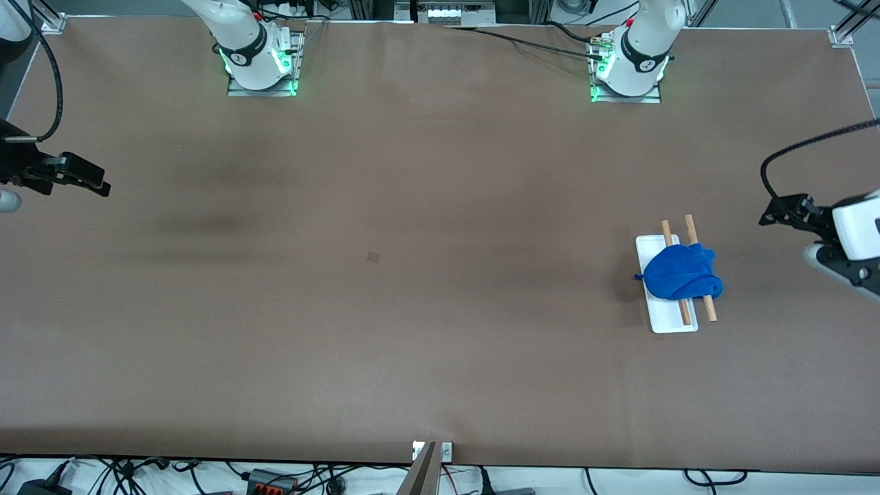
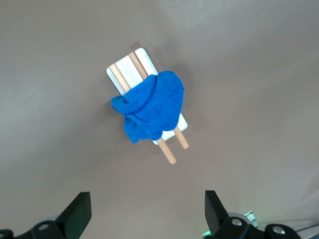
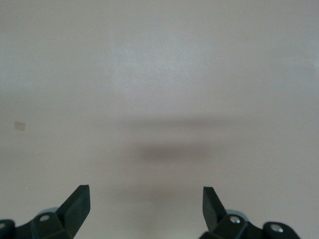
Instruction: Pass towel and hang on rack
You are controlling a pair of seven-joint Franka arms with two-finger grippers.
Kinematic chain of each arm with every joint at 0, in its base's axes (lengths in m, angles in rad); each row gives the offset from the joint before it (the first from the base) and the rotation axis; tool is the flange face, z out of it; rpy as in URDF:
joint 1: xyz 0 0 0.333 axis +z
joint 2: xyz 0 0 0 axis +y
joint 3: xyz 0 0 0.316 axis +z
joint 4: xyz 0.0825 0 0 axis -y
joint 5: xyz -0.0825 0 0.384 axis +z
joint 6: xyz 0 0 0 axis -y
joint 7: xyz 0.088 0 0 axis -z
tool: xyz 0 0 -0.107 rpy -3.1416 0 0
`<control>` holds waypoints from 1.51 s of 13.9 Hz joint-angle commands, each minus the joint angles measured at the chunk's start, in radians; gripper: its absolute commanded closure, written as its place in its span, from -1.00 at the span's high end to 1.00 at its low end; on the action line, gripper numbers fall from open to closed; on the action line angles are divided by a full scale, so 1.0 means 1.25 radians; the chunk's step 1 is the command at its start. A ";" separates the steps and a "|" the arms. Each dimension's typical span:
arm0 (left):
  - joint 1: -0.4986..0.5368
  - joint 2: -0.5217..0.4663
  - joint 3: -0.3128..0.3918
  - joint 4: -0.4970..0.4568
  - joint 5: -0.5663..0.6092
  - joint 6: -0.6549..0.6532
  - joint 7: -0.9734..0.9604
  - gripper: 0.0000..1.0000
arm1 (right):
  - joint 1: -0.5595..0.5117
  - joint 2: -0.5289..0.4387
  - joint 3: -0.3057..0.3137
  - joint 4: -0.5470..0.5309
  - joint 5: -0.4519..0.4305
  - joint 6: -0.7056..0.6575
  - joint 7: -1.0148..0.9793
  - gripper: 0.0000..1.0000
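The royal-blue towel [image 1: 682, 273] lies bunched over the two wooden rods of the rack [image 1: 672, 323], a white tray base toward the left arm's end of the table. In the left wrist view the towel [image 2: 152, 106] drapes across the rack [image 2: 143, 59] the same way. My left gripper [image 1: 780, 212] is open and empty, up in the air at the table's edge beside the rack; its fingers [image 2: 79, 211] show wide apart. My right gripper [image 1: 93, 180] is open and empty, over the table's right-arm end, with bare table under it [image 3: 146, 204].
A small brown patch [image 1: 373, 257] marks the table's middle and also shows in the right wrist view [image 3: 19, 125]. The two arm bases [image 1: 260, 62] stand along the table's top edge. Cables lie off the table's near edge.
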 commanded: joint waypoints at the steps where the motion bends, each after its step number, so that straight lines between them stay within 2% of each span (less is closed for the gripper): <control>1: -0.008 -0.130 0.025 -0.187 -0.023 0.090 -0.070 1.00 | 0.003 -0.008 0.000 0.003 0.003 -0.013 -0.004 1.00; 4: -0.023 -0.227 0.025 -0.318 0.003 0.183 -0.166 1.00 | 0.005 -0.008 0.001 0.003 0.003 -0.013 -0.004 1.00; 11: -0.034 -0.249 0.025 -0.328 0.001 0.134 -0.173 1.00 | 0.005 -0.008 0.001 0.004 0.003 -0.013 -0.005 1.00; 14: -0.049 -0.281 0.025 -0.351 0.001 0.144 -0.270 1.00 | 0.005 -0.008 0.001 0.003 0.003 -0.013 -0.004 1.00; 21: -0.046 -0.329 0.021 -0.404 -0.004 0.180 -0.303 1.00 | 0.006 -0.010 0.016 0.004 0.003 -0.013 -0.004 1.00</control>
